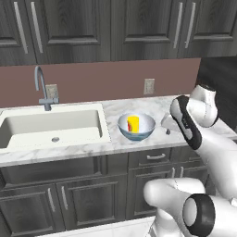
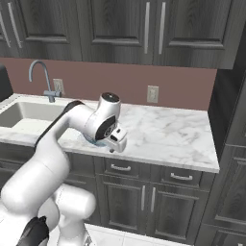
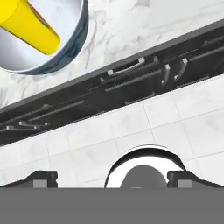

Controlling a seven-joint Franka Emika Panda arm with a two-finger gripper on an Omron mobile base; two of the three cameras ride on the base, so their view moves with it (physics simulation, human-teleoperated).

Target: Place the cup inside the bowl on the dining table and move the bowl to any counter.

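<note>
Jaws spread wide, gripper [image 1: 167, 126] empty, just right of blue-grey round bowl [image 1: 136, 127] w/ yellow cup [image 1: 133, 123] inside, on marble counter [image 1: 115, 111].

You are facing dark cabinets [image 1: 69, 23], a mauve wall [image 1: 102, 78] and white floor tiles [image 3: 131, 131].

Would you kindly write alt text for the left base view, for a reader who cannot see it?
A pale blue-grey bowl holding an upright yellow cup sits on the marble counter just right of a white sink with a faucet. The white robot arm reaches in from the right, its open gripper beside the bowl, not touching it.
</note>
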